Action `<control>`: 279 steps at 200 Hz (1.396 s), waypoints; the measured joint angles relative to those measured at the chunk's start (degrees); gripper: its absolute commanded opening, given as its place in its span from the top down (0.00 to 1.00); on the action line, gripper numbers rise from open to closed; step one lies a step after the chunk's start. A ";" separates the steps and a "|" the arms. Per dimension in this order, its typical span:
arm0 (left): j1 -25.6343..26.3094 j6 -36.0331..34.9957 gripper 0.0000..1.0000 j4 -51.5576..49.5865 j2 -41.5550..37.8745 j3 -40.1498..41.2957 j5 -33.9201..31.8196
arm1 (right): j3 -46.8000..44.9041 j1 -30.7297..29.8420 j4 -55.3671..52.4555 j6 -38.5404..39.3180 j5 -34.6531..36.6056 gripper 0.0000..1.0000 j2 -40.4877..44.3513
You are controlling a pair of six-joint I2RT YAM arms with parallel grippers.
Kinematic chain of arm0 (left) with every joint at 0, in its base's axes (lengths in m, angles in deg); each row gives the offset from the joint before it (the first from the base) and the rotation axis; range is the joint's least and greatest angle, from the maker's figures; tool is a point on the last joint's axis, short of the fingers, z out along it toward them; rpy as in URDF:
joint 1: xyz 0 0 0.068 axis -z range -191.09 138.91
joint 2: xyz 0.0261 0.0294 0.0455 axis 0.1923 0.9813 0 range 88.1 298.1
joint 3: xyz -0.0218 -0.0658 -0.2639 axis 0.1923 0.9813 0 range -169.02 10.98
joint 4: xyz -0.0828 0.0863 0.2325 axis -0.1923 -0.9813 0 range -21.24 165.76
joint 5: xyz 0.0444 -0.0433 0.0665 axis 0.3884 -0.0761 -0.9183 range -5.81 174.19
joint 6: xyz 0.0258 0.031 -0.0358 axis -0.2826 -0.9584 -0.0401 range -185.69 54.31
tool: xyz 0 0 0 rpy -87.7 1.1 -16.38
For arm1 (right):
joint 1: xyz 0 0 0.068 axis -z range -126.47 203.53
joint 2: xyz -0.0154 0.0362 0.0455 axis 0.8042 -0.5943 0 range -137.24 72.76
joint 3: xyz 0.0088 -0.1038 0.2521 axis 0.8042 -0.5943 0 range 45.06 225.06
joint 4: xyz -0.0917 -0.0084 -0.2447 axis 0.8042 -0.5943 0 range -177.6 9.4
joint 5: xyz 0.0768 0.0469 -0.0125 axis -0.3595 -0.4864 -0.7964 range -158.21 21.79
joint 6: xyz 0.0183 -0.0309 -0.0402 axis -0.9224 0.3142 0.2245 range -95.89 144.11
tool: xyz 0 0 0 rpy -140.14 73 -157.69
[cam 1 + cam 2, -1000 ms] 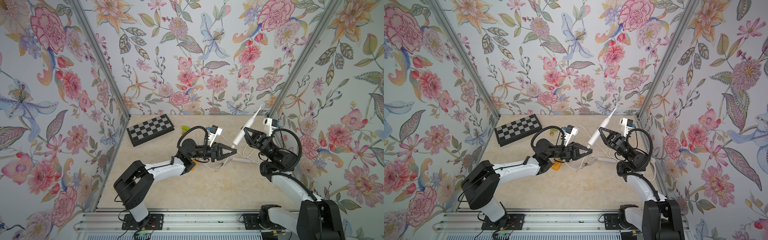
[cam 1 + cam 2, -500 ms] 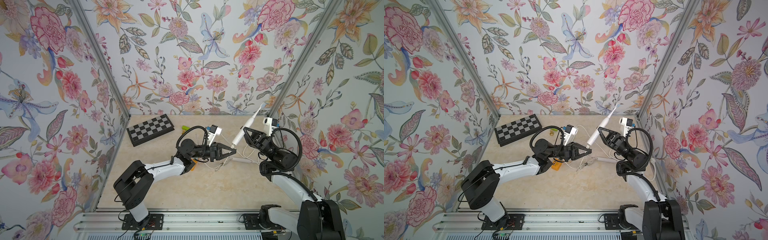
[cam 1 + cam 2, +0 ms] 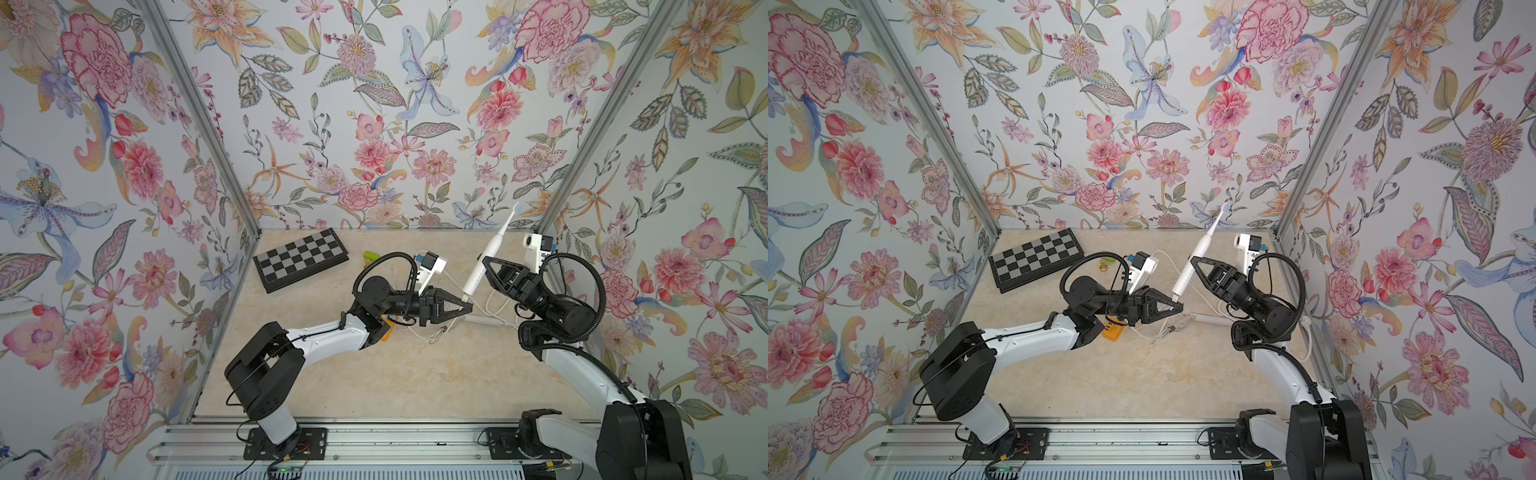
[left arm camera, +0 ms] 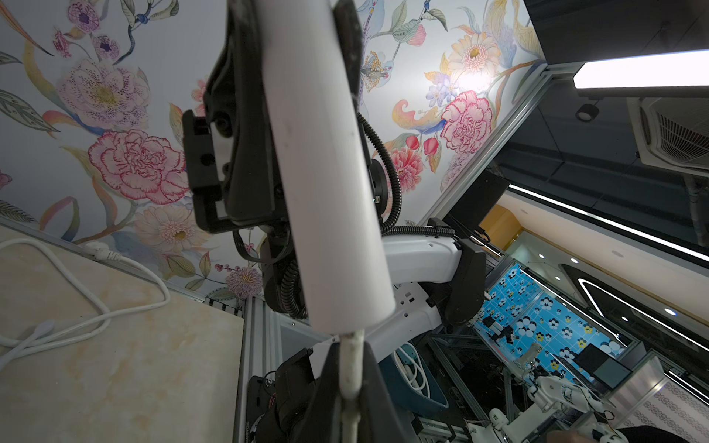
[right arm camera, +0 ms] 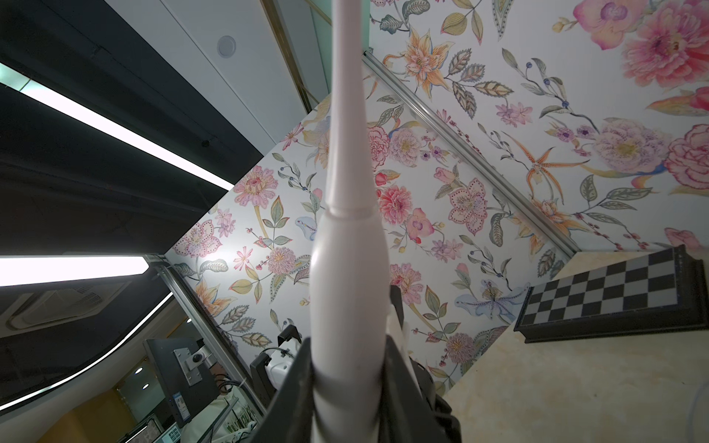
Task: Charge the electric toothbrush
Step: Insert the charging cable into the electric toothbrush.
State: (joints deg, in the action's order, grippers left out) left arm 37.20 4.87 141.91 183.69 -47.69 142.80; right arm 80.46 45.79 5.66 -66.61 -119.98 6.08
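1. Over the last second we see next to no change. Both arms sit where they were, the toothbrush (image 3: 473, 279) has tipped only a little more upright, and the plug (image 4: 351, 364) stays at its base.
2. The right end effector (image 3: 485, 266) is pinching the toothbrush by its handle. It holds the brush clear above the counter (image 3: 374, 374), with the brush head angled up toward the back wall and the base pointing down at the other arm.
3. The left end effector (image 3: 467, 306) is pressed together on the plug of the white cable (image 4: 76, 284). In the left wrist view the plug's tip meets the flat end of the handle, but we cannot tell whether it has gone in or only touches.
4. We read this stillness as the mating step: the plug is lined up and the final push is either under way or pending. The task looks late but not finished.
5. Plug and handle look slightly off one line in the wrist view, so in our judgement pushing now could make the plug slip off the base instead of seating.
6. The rest of the cable lies slack on the counter, which should leave enough give. The chessboard (image 3: 301, 259) is well apart and out of the way.
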 measured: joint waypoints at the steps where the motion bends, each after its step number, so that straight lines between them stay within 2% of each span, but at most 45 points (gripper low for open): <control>1: 0.00 0.02 1.00 0.04 -0.02 0.00 0.07 | 0.04 -0.07 -0.02 0.07 -0.04 1.00 0.00; 44: -0.09 0.79 1.00 1.57 -0.94 0.00 2.78 | 2.64 -2.54 -0.02 1.20 -1.86 1.00 0.04; 95: -0.20 -0.83 1.00 -2.36 -3.65 0.00 4.31 | 5.03 -3.17 0.15 1.20 -5.07 1.00 0.02; 145: -0.35 -0.20 1.00 -2.08 -4.83 -0.04 6.01 | 5.92 -7.21 0.44 1.44 -2.82 1.00 -1.09; 222: -1.31 0.61 1.00 -2.73 -4.04 -2.34 7.52 | 5.81 -7.23 1.09 2.14 -0.87 1.00 -1.20; 279: -2.43 1.51 1.00 -7.39 -4.09 -4.02 10.27 | 3.48 -7.23 2.78 4.00 1.53 1.00 -1.77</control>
State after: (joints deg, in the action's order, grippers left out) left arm 34.78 6.38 134.52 179.60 -51.72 153.07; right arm 83.93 38.55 8.43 -62.61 -118.45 4.31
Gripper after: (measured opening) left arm 0.088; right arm 0.265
